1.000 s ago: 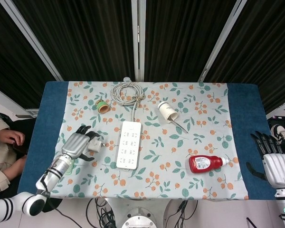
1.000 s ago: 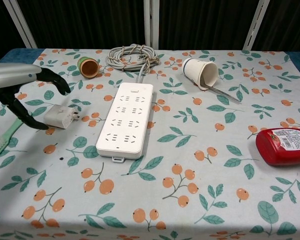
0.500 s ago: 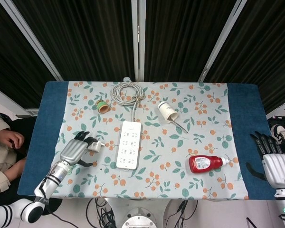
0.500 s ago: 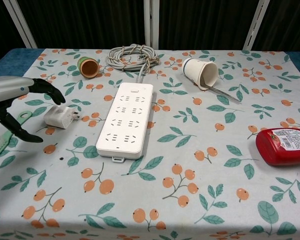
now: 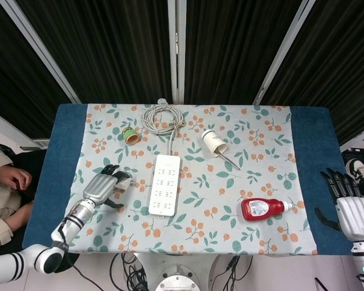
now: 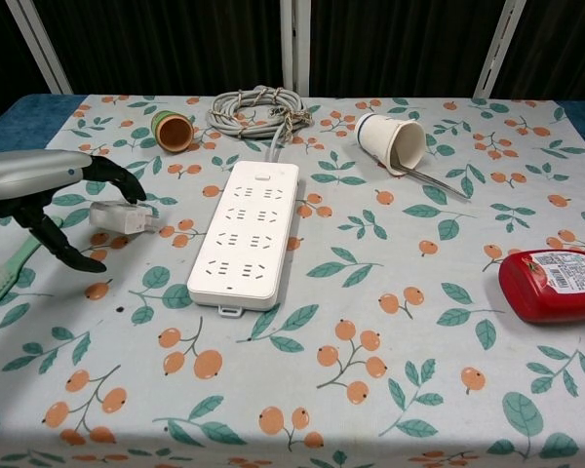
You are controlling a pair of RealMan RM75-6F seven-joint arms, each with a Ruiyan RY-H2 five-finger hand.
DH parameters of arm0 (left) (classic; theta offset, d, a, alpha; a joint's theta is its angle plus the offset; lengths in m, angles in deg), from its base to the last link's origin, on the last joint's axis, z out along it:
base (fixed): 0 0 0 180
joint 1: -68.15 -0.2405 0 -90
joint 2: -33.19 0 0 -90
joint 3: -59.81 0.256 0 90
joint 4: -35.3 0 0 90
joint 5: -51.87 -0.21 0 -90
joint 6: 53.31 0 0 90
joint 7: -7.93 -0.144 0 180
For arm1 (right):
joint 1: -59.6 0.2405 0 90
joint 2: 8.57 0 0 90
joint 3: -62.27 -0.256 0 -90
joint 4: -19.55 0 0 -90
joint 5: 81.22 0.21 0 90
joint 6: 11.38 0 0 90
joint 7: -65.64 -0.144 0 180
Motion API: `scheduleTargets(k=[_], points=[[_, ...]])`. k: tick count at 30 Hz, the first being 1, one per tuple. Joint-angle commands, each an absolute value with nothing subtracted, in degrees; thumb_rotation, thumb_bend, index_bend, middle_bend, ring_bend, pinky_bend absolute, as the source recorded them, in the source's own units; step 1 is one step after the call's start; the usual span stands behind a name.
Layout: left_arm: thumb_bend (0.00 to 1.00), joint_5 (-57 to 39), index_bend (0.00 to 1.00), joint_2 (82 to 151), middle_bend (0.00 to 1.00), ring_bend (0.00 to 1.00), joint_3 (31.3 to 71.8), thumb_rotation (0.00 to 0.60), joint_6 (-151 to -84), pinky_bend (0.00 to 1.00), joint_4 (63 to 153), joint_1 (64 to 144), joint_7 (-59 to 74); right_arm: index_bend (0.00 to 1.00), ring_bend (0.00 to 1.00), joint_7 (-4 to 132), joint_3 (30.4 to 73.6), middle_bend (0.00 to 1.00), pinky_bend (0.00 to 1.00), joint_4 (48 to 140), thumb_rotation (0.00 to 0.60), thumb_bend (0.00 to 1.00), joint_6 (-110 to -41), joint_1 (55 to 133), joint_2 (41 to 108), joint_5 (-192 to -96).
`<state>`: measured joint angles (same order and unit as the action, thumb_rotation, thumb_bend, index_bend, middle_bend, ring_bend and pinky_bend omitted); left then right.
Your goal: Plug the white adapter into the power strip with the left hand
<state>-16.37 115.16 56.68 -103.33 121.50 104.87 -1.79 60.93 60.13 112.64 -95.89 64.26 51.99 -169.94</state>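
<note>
Chest view: left hand (image 6: 49, 200) hooks spread fingers over the white adapter (image 6: 117, 217), prongs aimed toward the power strip (image 6: 248, 232) beside it; firm grip? can't tell.

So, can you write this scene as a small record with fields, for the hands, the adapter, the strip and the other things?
left hand: fingers around the adapter, none plainly closed on it
adapter: white, on the cloth, left of the strip, not plugged
strip: white, flat, sockets free
right hand: open, at the table's right edge
cable: coiled behind the strip
cup: lying on its side
red bottle: lying at right
</note>
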Motion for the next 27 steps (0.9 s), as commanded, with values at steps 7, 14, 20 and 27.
scheduleTargets(k=[7, 14, 20, 27], points=[[0.0, -13.55, 0.2, 115.8, 0.24, 0.01, 55.22, 0.532, -99.72, 0.0, 119.53, 107.08, -1.51, 0.0, 0.0, 60.62, 60.12, 0.0, 0.0, 112.36, 0.6, 0.23, -96.33, 63.97, 52.12, -169.92], [0.0, -16.49, 0.2, 116.72, 0.24, 0.01, 53.42, 0.591, -105.93, 0.0, 118.63, 105.32, 2.03, 0.0, 0.0, 60.68, 60.08, 0.0, 0.0, 112.44, 0.6, 0.23, -96.35, 63.93, 52.0, -169.91], [0.02, -20.98, 0.28, 119.85, 0.28, 0.1, 53.14, 0.6, -108.76, 0.02, 111.65, 103.73, 12.28, 0.0, 0.0, 60.66, 60.0, 0.0, 0.0, 112.42, 0.6, 0.23, -96.36, 64.04, 52.0, -170.11], [0.06, -23.66, 0.35, 123.12, 0.34, 0.14, 53.51, 0.6, -108.01, 0.03, 104.88, 103.1, 23.48, 0.0, 0.0, 60.86, 59.97, 0.0, 0.0, 112.5, 0.6, 0.23, -96.12, 64.09, 52.01, -169.9]])
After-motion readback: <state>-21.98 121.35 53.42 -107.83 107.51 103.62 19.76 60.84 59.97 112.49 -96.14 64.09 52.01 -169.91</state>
